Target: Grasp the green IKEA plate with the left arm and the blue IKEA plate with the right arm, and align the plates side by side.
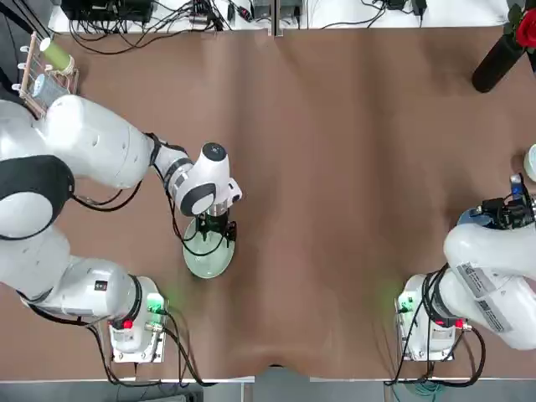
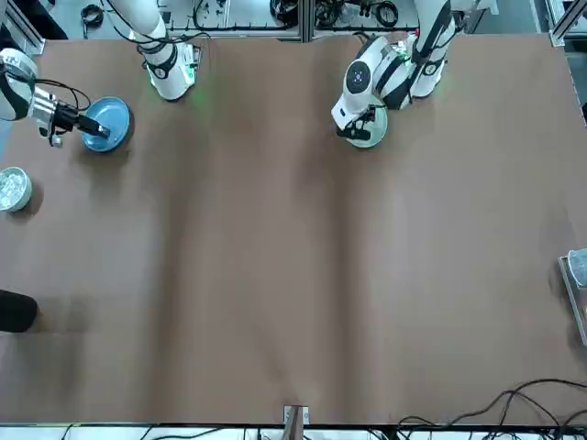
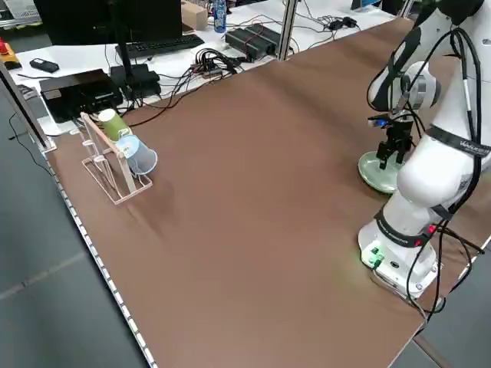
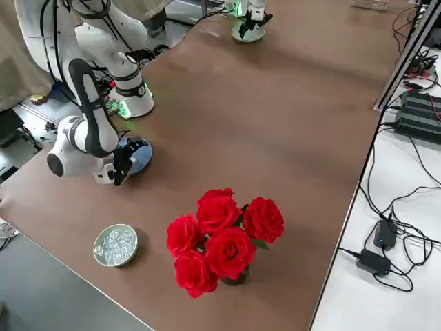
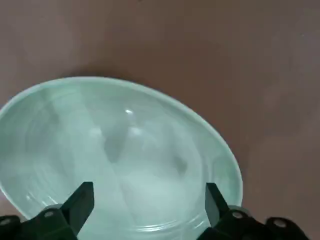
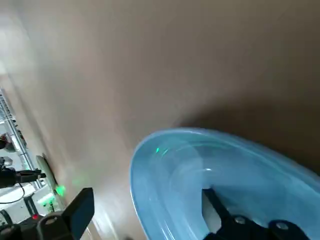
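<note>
Top view, green plate: small, round, pale mint-green plastic plate with a raised rim (image 1: 208, 261), in the robot's left half of the brown desk (image 1: 335, 167), beneath the left arm (image 1: 96, 138).
Left claw: the black left claw (image 5: 150, 186) is released, its two fingers spread apart over the green plate.
Blue plate: small, round, sky-blue plastic plate with a raised rim (image 2: 114, 117), toward the robot's right, by the end of the right arm (image 1: 494, 251) and well apart from the green plate.
Right claw: the black right claw (image 6: 149, 191) is released too, one finger over the inside of the blue plate, the other outside it, with the rim between; contact cannot be told.
Bowl: round, pale green, holding clear pieces (image 4: 116, 246), near the desk's right edge.
Roses: red bunch (image 4: 224, 241) in a black vase (image 2: 16, 312), on the robot's right, farther out than the bowl.
Rack: pale rack (image 3: 115, 170) at the far left, with a green cup (image 3: 113, 123) and a light-blue cup (image 3: 138, 155) tilted on it.
</note>
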